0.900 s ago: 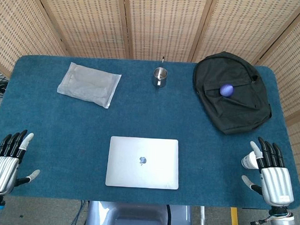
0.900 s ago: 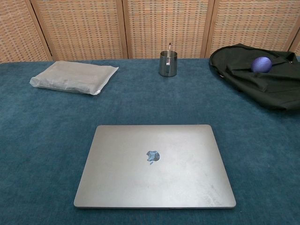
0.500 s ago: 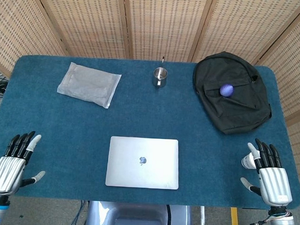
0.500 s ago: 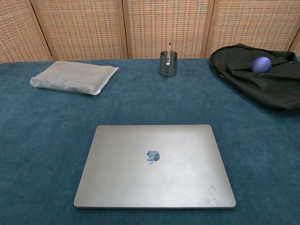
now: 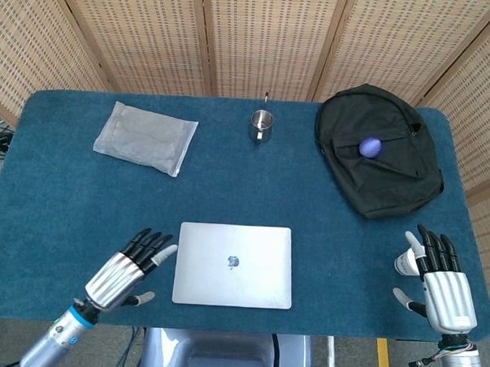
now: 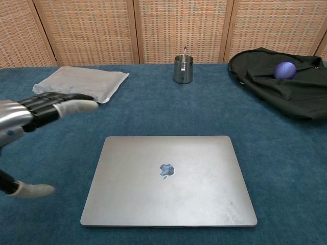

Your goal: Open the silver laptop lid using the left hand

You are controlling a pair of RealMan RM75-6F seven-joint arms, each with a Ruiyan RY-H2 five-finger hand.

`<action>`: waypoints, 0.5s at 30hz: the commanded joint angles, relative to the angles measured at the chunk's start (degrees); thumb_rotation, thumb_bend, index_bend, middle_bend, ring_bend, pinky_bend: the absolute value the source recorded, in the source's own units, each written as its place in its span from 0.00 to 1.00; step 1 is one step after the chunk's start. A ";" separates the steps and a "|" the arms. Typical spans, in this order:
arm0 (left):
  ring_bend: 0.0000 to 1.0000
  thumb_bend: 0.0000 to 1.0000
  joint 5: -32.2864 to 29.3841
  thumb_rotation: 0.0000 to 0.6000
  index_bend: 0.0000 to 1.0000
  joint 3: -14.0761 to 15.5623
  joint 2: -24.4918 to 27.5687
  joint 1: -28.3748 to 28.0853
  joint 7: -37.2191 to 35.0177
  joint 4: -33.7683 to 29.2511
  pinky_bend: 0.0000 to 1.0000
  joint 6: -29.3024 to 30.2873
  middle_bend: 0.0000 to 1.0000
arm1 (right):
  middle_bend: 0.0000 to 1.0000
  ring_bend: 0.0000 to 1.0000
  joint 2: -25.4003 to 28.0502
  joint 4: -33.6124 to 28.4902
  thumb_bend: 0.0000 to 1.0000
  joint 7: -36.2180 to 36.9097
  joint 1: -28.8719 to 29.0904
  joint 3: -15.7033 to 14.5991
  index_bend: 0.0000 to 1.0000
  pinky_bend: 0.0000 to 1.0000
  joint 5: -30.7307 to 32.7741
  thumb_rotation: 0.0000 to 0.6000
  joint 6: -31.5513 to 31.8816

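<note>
The left hand [image 5: 127, 269] hovered just beside the laptop's left edge, fingers spread and extended toward it, holding nothing; in the chest view it reached in from the left above the tabletop [image 5: 81, 201], its thumb hanging low and apart from the other fingers. The silver laptop [image 5: 234, 264] lay closed and flat on the blue cloth near the front edge of the tabletop, its logo facing up. It looked a stiff, thin metal slab with a smooth and probably slippery lid, and the seam between lid and base appeared very fine. My judgement was that the lid would best be taken at the middle of its front edge, opposite the hinge, with a fingertip hooked under the lip and lifted gently. The base seemed light enough to rise or slide with the lid if the pull were too sharp. Far to the right, the right hand [image 5: 444, 282] rested near the tabletop's right front corner, fingers straight and apart, empty.
</note>
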 commanded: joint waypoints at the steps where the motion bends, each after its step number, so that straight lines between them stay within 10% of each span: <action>1: 0.00 0.00 2.26 1.00 0.00 -1.54 -6.77 -6.10 -0.13 5.24 0.00 -5.94 0.00 | 0.00 0.00 -0.06 0.07 0.00 0.10 0.05 0.06 0.05 0.00 0.20 1.00 -0.10; 15: 0.00 0.00 2.14 1.00 0.00 -1.64 -17.73 -16.94 -3.12 12.45 0.00 -13.59 0.00 | 0.00 0.00 -0.18 0.13 0.00 0.26 0.23 0.13 0.05 0.00 0.49 1.00 -0.18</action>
